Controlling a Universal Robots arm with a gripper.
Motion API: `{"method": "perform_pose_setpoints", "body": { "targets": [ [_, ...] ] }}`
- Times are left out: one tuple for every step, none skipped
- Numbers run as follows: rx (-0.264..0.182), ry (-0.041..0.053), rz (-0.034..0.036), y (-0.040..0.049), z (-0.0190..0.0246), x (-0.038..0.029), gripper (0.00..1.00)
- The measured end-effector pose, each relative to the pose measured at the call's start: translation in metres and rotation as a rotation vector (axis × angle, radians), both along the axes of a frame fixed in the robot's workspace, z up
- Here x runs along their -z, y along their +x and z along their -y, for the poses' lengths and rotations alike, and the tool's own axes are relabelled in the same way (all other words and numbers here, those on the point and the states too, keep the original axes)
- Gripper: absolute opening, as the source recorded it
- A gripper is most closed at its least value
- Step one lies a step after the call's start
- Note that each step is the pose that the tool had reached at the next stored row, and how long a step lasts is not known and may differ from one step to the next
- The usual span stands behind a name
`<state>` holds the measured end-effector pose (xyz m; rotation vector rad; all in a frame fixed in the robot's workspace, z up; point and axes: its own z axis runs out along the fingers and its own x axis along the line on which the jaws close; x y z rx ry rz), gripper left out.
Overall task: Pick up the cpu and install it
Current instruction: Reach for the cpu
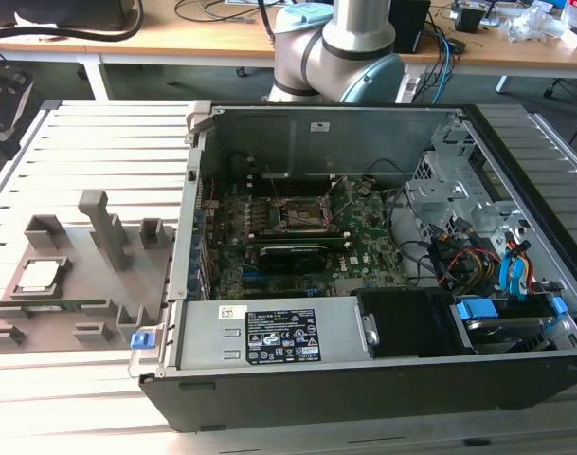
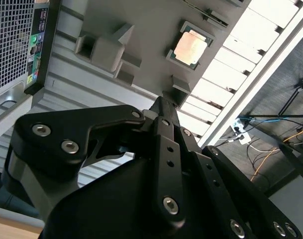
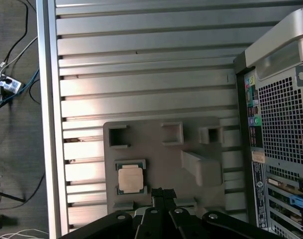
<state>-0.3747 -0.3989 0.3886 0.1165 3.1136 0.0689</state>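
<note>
First wrist view shows you the cpu [image 3: 130, 179] lying in its framed pocket on the grey holder [image 3: 156, 154], likely so it stays square for pickup, with the jaws pressed together, empty and poised near it.

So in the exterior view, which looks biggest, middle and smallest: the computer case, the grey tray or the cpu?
1. computer case
2. grey tray
3. cpu, sitting in the tray

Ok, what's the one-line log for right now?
gripper: shut, empty | cpu: lying in grey holder | contact: gripper not touching cpu
</note>
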Motion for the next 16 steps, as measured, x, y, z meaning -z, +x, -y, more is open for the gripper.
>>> {"method": "perform_pose_setpoints", "body": {
  "targets": [
    [0.0, -0.0001, -0.0001, -0.0009, 0.0, 0.0004, 0.11],
    [0.0, 0.0, 0.0, -0.0013, 0.0, 0.0006, 0.11],
    [0.0, 0.0, 0.0, -0.0016, 0.0, 0.0007, 0.11],
    [0.0, -0.0001, -0.0001, -0.0022, 0.0, 0.001, 0.11],
    [0.0, 0.0, 0.0, -0.0026, 0.0, 0.0012, 0.11],
    [0.0, -0.0001, -0.0001, -0.0029, 0.0, 0.0013, 0.11],
    [0.0, -0.0001, -0.0001, -0.0039, 0.0, 0.0017, 0.11],
    [0.0, 0.0, 0.0, -0.0044, 0.0, 0.002, 0.11],
    [0.0, 0.0, 0.0, -0.0047, 0.0, 0.0021, 0.11],
    [0.0, 0.0, -0.0001, -0.0051, 0.0, 0.0022, 0.11],
    [0.0, -0.0001, 0.0, -0.0055, 0.0, 0.0023, 0.11],
    [0.0, 0.0, 0.0, -0.0059, 0.0, 0.0025, 0.11],
    [0.0, 0.0, -0.0001, -0.0065, 0.0, 0.0027, 0.11],
    [0.0, 0.0, 0.0, -0.007, 0.0, 0.0029, 0.11],
    [0.0, 0.0, -0.0001, -0.0075, 0.0, 0.0031, 0.11],
    [0.0, 0.0, -0.0001, -0.0078, 0.0, 0.0032, 0.11]
  ]
}}
